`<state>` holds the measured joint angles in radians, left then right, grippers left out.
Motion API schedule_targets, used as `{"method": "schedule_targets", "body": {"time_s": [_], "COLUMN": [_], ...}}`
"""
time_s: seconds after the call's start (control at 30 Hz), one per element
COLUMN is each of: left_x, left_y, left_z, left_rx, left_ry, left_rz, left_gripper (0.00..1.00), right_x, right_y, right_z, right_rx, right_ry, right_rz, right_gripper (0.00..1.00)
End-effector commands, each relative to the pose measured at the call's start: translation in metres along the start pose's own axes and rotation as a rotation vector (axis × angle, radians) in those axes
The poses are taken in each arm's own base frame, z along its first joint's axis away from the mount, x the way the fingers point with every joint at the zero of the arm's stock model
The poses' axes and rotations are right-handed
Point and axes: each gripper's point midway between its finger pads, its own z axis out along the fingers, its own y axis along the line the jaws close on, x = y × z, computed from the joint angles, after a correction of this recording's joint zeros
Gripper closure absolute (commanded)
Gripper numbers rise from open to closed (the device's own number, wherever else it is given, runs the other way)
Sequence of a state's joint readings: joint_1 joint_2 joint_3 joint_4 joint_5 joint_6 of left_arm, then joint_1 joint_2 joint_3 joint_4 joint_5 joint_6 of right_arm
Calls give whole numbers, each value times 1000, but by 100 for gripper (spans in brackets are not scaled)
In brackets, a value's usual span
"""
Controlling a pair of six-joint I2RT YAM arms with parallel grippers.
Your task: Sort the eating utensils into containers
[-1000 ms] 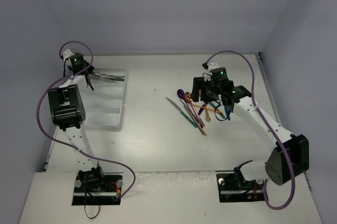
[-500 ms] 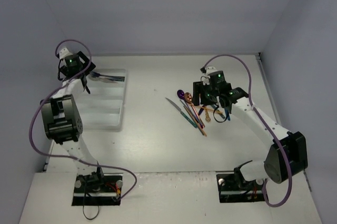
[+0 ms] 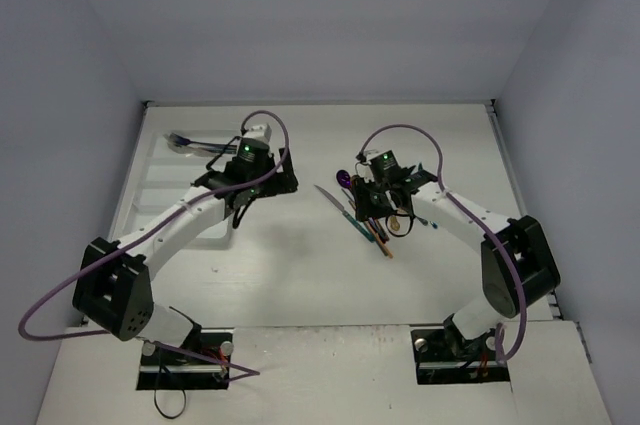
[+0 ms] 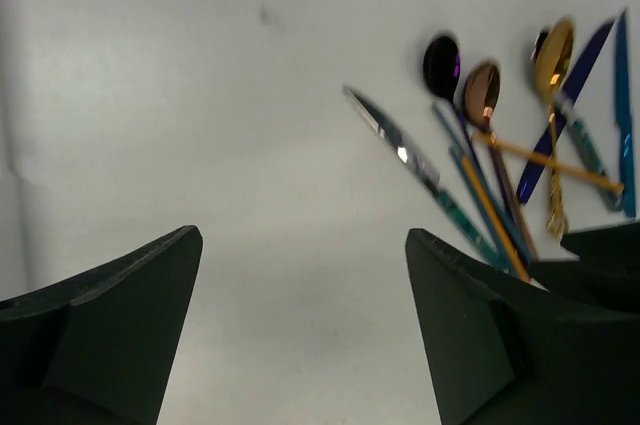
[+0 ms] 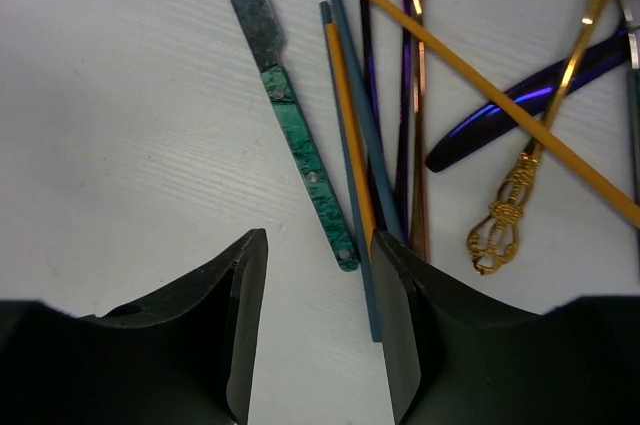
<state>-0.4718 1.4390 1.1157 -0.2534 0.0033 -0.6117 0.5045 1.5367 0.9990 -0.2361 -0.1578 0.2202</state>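
2 arms, 1 white plastic tray (image 3: 160, 175) on the left of the white table (image 4: 250, 95), with long parallel compartments

Tray utensils (image 3: 195, 142): thin, shiny, lying in the far compartment. Looks like 2, too small to count for sure

The rest lie in 1 crossed pile right of centre, well apart from the tray, at least 9 pieces, all slim glossy metal:
- 1 knife (image 5: 280, 105), dull grey blade, green marbled handle with rivets, on the left edge of the pile
- 3 spoons, oval bowls at the far end: purple spoon (image 4: 441, 62), copper spoon (image 4: 482, 93), gold spoon (image 4: 555, 50) with an ornate filigree handle end
- 1 dark blue piece (image 4: 570, 105), blade-like and tapered
- 1 teal piece (image 4: 622, 95) at the right edge, type unclear
- 1 long straight orange rod (image 5: 450, 61) lying diagonally across the others
- 1 orange handle (image 5: 343, 115) and 1 slate-blue handle (image 5: 351, 65), side by side, heads not readable

Left gripper (image 4: 302, 245): black wedge fingers spread wide, nothing between them, over bare table near the tray's right edge, with the pile ahead on its right

Right gripper (image 5: 318, 237): over the near end of the pile, fingers apart and straddling the butt of the knife handle, a gap on each side, nothing clamped. Its right finger covers the ends of the orange and slate-blue handles
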Motion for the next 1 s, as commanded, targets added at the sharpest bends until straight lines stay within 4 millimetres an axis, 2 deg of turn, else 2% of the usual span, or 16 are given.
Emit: {"method": "schedule_targets", "body": {"time_s": [0.0,0.1,0.2,0.23,0.37,0.4,0.47,0.5,0.57,0.63,0.73,0.8,0.83,0.9,0.97], "left_x": [45,56,62,63,70,75,100,105,114,115,127,138,134,146,145], "left_y": [-4,-1,-1,-7,-46,-60,-80,-88,-100,-116,-129,-129,-134,-131,-136], "left_z": [-9,-13,-15,-16,-6,-2,13,19,30,45,58,74,72,82,85], "left_rx": [-51,-57,-59,-51,-10,0,-16,-30,-69,-102,-140,-176,-170,-218,-235], "left_ry": [90,100,112,114,146,165,231,245,272,284,298,317,312,332,323], "left_rz": [-114,-167,-172,-174,-162,-152,-134,-157,-171,-168,-179,-193,-203,-183,-170], "left_gripper": [20,20,20,20,20,20,20,20,20,20,20,20,20,21,21], "right_x": [-7,-4,-7,-8,-16,-17,-22,-20,-20,-21,-20,-15,-15,-10,-9], "right_y": [28,32,22,18,-17,-26,-42,-54,-63,-63,-57,-53,-50,-45,-43], "right_z": [12,19,17,14,-12,-21,-46,-54,-70,-82,-94,-95,-96,-98,-103], "right_rx": [-21,-4,57,80,214,238,251,267,272,259,222,194,179,146,132], "right_ry": [1,15,-9,-23,-126,-151,-225,-242,-285,-320,-349,-344,-345,-339,-351], "right_rz": [-52,-57,-45,-36,91,136,219,265,307,316,320,320,318,307,299], "right_gripper": [55,54,53,53,53,52,50,50,49,47,47,47,47,47,46]}}
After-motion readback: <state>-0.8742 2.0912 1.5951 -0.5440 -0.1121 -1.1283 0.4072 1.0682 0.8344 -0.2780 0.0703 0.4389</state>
